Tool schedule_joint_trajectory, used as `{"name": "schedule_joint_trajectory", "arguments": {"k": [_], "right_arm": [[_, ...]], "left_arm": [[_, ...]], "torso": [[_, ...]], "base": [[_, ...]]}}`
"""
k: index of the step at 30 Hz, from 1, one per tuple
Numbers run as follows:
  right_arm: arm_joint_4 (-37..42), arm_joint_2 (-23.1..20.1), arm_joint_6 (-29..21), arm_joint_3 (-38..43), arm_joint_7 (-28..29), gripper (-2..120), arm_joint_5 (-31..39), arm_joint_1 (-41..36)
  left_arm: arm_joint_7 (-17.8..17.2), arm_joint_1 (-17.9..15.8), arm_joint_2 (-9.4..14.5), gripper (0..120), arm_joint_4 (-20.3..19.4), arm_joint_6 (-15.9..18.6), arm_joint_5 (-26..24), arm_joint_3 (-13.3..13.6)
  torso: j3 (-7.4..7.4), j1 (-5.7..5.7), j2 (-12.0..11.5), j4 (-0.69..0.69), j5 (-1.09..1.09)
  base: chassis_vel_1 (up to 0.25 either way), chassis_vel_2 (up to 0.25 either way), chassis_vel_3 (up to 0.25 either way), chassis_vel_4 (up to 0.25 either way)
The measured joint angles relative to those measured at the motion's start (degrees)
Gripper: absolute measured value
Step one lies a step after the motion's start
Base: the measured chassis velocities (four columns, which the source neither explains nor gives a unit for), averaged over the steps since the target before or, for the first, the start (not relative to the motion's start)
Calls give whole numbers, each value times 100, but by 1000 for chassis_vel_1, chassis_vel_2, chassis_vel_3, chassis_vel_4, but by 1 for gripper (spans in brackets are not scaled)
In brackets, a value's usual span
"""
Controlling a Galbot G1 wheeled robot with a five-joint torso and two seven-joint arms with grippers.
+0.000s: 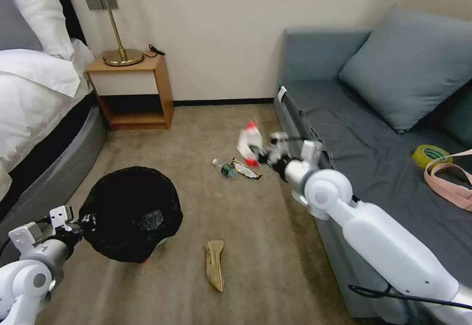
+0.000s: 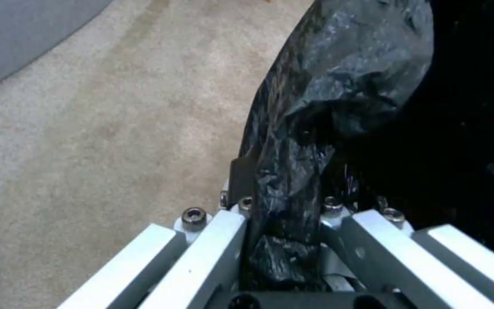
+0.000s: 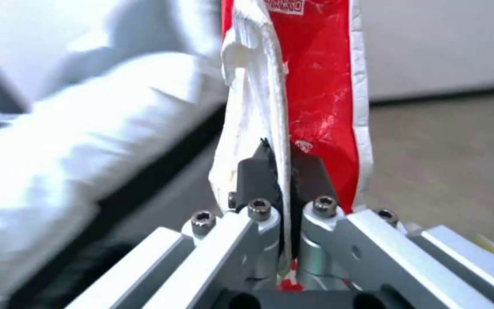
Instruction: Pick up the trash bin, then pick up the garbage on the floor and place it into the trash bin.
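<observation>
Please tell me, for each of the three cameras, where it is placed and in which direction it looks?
Head view: on the head, facing forward and down over carpet, both arms showing.
Left wrist view: looks along the left end effector clamping the trash bin rim.
Right wrist view: looks along the right end effector pinching the red-and-white packet.
Head and left wrist views share the bin.

Beige carpet (image 1: pixel 147 295) bears tan wrapper (image 1: pixel 215 264), small bottle (image 1: pixel 224 168) and snack wrapper (image 1: pixel 246 169).
</observation>
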Motion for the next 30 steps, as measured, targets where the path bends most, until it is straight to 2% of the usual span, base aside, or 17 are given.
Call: {"name": "schedule_joint_trajectory", "arguments": {"k": [9,12,16,21,30], "right_arm": [[154,509,260,-1137,-511,0,-209,1065],[-98,1024,282,-1785,-727,0,-465,1428],[-326,1333,254,-2210,-846,0,-589,1595],[-654,1667,205,-2716,-919,0,-826,1546],[-1298,1678,221,-3130,-1052,0,-1399,1109]], "left_arm": [[-13,-6,-51,2,-71,0,54,194],[-30,10,-130,2,-125,7,80,250],[-37,16,-156,2,-131,10,122,251],[-42,18,-186,2,-141,11,117,197],[-38,32,-170,2,-194,38,-2,152]], "torso": [[0,0,0,0,-1],[0,0,0,0,-1],[0,0,0,1,-1],[0,0,0,1,-1],[0,0,0,0,0]], "base": [[0,0,0,0],[0,0,0,0],[0,0,0,0],[0,0,0,0],[0,0,0,0]]}}
